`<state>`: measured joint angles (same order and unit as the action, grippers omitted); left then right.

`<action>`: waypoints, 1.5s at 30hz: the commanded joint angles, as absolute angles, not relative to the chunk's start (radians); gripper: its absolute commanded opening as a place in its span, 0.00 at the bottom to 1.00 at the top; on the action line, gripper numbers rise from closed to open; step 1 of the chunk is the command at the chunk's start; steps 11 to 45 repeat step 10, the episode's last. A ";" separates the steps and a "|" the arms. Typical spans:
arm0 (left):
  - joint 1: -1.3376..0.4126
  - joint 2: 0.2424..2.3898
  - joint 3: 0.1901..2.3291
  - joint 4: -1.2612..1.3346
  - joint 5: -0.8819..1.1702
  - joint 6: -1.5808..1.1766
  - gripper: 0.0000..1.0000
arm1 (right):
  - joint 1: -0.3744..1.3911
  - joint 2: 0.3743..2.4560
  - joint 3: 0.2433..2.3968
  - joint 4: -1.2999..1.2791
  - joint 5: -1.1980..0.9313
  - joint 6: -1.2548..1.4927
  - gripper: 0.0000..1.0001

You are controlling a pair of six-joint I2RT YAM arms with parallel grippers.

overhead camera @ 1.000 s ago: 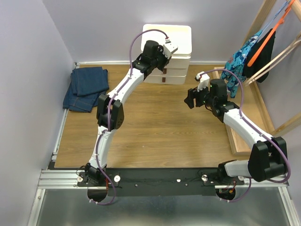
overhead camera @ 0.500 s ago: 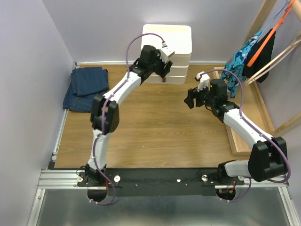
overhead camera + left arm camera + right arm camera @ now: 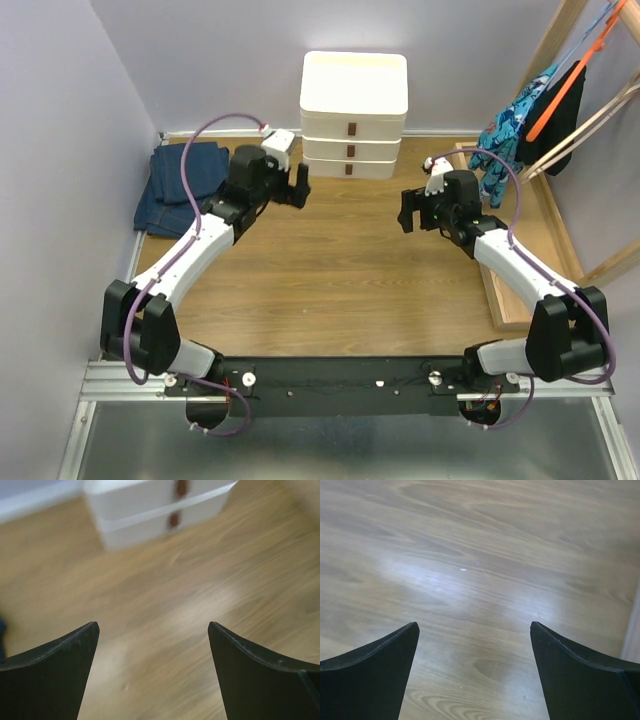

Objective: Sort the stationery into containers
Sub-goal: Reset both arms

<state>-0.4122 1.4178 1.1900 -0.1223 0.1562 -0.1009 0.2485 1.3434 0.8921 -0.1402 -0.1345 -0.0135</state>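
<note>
The containers are the drawers of a cream-white cabinet (image 3: pixel 354 100) at the back of the table, and all three drawers sit pushed in, each showing a brown handle (image 3: pixel 350 150). No stationery shows in any view. My left gripper (image 3: pixel 297 186) hangs open and empty over bare wood, left of and nearer than the cabinet. The left wrist view is blurred, with the cabinet (image 3: pixel 150 505) ahead of the left gripper (image 3: pixel 152 625). My right gripper (image 3: pixel 406 211) is open and empty to the cabinet's right front. Beneath the right gripper (image 3: pixel 474 625) lies only wood grain.
Folded blue jeans (image 3: pixel 184 186) lie at the back left corner. A shallow wooden tray (image 3: pixel 523 262) runs along the right side under my right arm. A wooden rack with hanging clothes (image 3: pixel 522 118) stands at the back right. Purple walls close the left and back.
My left arm has swung away from the cabinet's drawers, leftward and nearer, and its gripper has opened from shut. The right gripper has opened a little wider and hardly moved.
</note>
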 commanded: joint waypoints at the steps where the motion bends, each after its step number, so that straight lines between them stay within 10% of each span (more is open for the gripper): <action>1: -0.365 1.414 1.010 -0.121 -0.121 -0.085 0.99 | 0.250 1.410 0.995 -0.325 0.143 0.149 1.00; 45: -0.291 1.420 0.966 -0.055 -0.167 -0.041 0.99 | 0.278 1.342 1.037 -0.430 0.123 0.178 1.00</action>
